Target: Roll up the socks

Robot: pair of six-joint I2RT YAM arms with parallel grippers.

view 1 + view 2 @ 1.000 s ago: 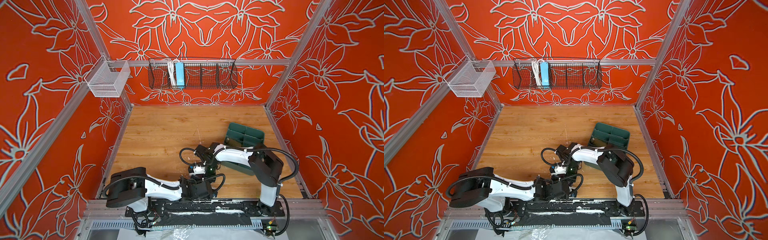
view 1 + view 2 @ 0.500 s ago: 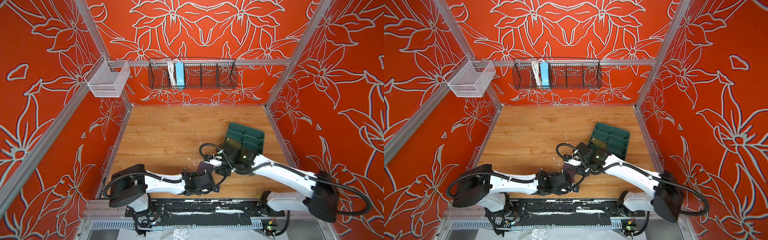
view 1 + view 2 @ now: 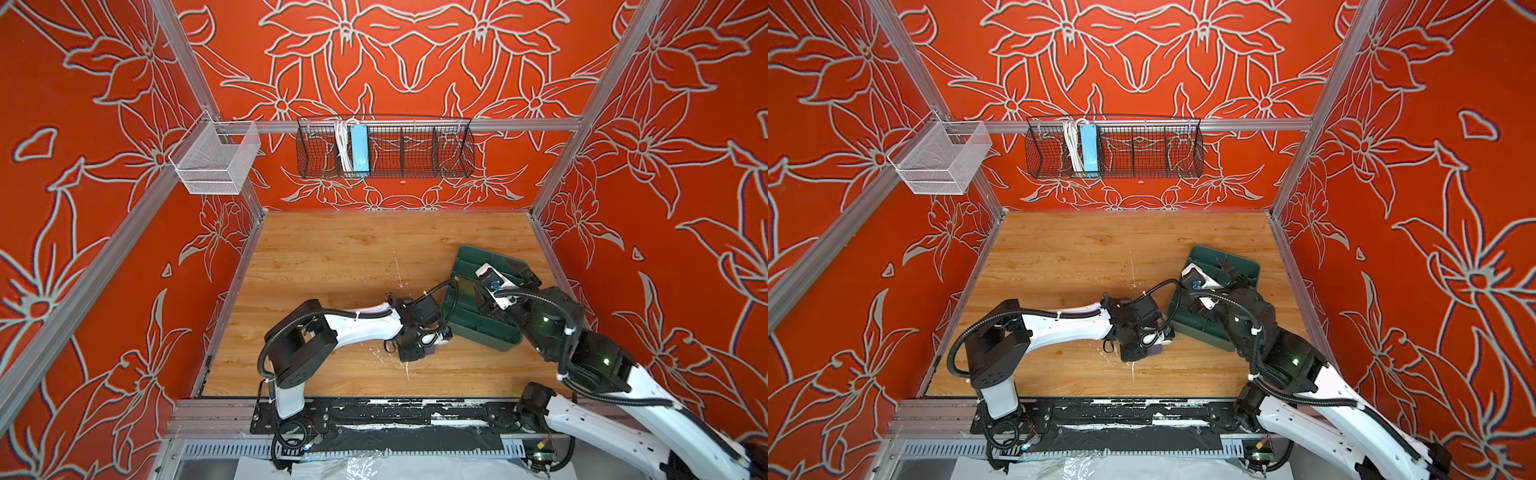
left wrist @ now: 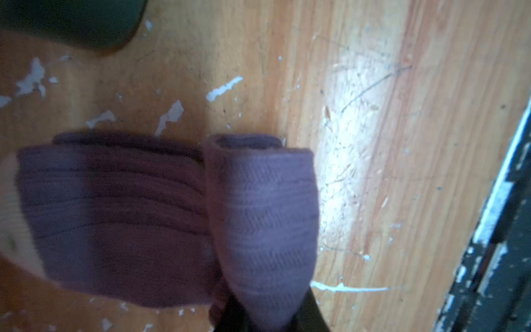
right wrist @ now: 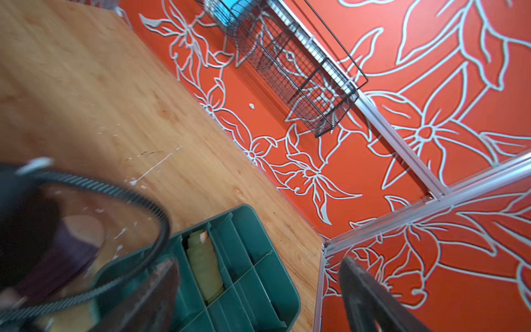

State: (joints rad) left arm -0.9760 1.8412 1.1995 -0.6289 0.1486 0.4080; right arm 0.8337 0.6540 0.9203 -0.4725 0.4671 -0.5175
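Observation:
The purple sock point(image 4: 258, 215) lies on the wooden table with one end rolled into a tight tube and its ribbed length point(image 4: 115, 218) flat beside the roll. My left gripper point(image 4: 267, 319) is shut on the rolled end. In both top views this gripper point(image 3: 415, 349) sits just left of the dark green tray point(image 3: 478, 328), and only a purple scrap point(image 3: 1156, 350) shows. The olive green sock point(image 5: 204, 270) lies rolled in one tray point(image 5: 290, 293) compartment. My right gripper point(image 5: 264, 296) hangs open above the tray with nothing between its fingers point(image 5: 367, 293).
A black wire basket point(image 3: 384, 147) holding a blue power strip hangs on the back wall. A white mesh basket point(image 3: 216, 160) hangs at the left corner. Red walls close in three sides. The black front rail point(image 3: 374, 415) runs along the near edge.
My right gripper has opened and its arm has swung from the front centre to above the tray. My left gripper has carried the purple sock rightward, toward the tray.

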